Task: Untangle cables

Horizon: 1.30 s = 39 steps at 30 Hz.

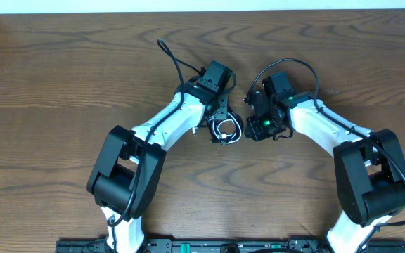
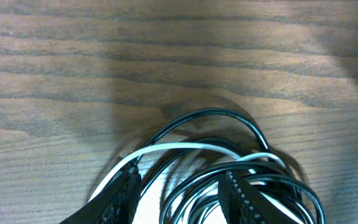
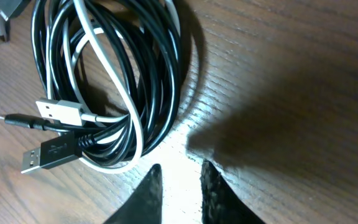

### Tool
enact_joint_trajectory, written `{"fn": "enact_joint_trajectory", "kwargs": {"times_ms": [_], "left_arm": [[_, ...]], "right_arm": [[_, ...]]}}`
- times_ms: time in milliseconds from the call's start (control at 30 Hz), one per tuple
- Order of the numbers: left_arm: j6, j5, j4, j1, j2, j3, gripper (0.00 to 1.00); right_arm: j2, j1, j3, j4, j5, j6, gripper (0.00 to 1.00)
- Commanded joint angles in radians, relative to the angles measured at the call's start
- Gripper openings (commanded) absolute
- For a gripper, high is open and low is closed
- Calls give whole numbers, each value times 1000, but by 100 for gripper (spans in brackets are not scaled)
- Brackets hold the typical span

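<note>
Cables (image 1: 225, 130): we see black and white strands coiled in one loose bundle, mid table (image 1: 62, 70), between both tools. Plugs stick out at one side of coil: white USB (image 3: 58, 112), black USB (image 3: 45, 155), thin black pin (image 3: 17, 119). Left tool (image 2: 180, 177) down on bundle, jaws apart, loops lying between and around fingers (image 2: 120, 199). Right tool (image 3: 182, 167) just beside coil, not touching it, jaws nearly together, we see only narrow gap with bare table in it
</note>
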Motion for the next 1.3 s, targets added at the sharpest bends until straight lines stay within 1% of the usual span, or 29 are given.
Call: {"fn": "enact_joint_trajectory", "kwargs": {"times_ms": [0, 100, 233, 633, 733, 867, 933, 1067, 1133, 1267], "left_arm": [[-9, -14, -3, 3, 22, -8, 46], [-9, 17, -16, 3, 25, -8, 46], [-9, 33, -43, 3, 25, -8, 46], [-10, 42, -123, 2, 47, -10, 46], [-10, 89, -140, 2, 48, -10, 41], [-10, 175, -142, 2, 48, -10, 42], [-10, 226, -143, 2, 48, -10, 42], [-11, 309, -160, 2, 48, -10, 41], [-44, 323, -182, 2, 48, -10, 41], [-81, 324, -221, 2, 48, -10, 42]], "right_arm": [[-25, 10, 8, 2, -2, 3, 15], [-25, 10, 8, 5, -2, 3, 16], [-25, 10, 8, 8, -2, 2, 20], [-25, 10, 8, 2, -2, 3, 20], [-25, 10, 8, 2, -2, 3, 21], [-25, 10, 8, 2, -2, 2, 21], [-25, 10, 8, 2, 1, 2, 22], [-25, 9, 8, -11, 88, 2, 25], [-25, 9, 8, -22, 134, 2, 26], [-25, 9, 8, -27, 154, 2, 27]]}}
